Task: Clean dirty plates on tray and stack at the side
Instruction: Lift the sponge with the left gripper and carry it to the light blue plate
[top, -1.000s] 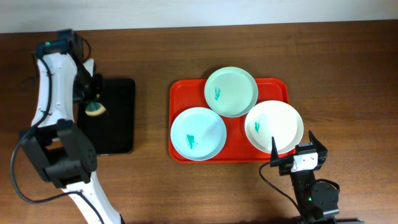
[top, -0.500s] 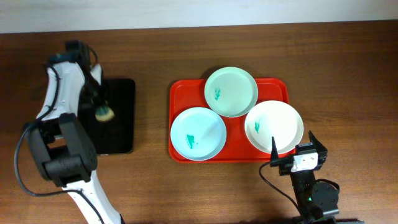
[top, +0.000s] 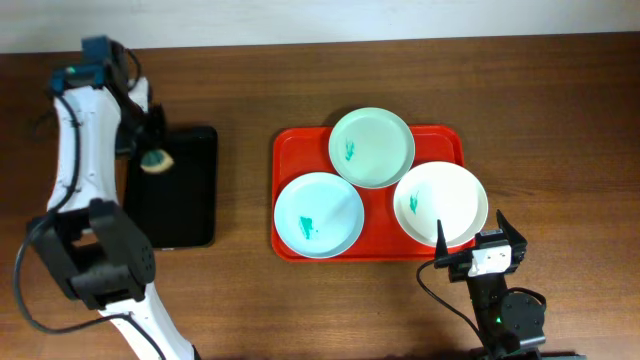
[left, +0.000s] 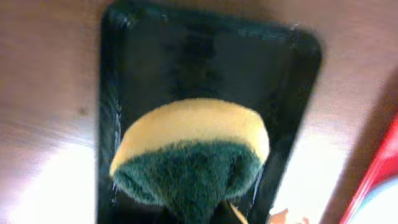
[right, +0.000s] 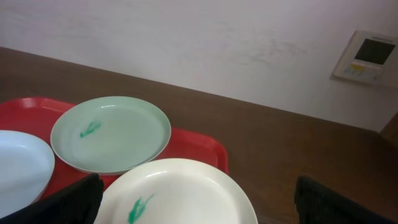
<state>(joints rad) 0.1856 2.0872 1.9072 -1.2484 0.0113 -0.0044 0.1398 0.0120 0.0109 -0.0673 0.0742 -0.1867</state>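
The left end effector (top: 148, 148) is holding a yellow and green sponge (left: 193, 155) over the black tray (top: 190, 205) on the table (top: 240, 300). The red tray (top: 285, 145) is carrying the blue plate (top: 318, 215), green plate (top: 372, 147) and white plate (top: 440, 203), each with a green smear. The right end effector (top: 476, 238) is sitting wide open beside the white plate.

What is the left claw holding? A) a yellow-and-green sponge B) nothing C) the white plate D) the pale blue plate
A: the left wrist view shows a yellow-and-green sponge pinched in the left claw, over the black tray.
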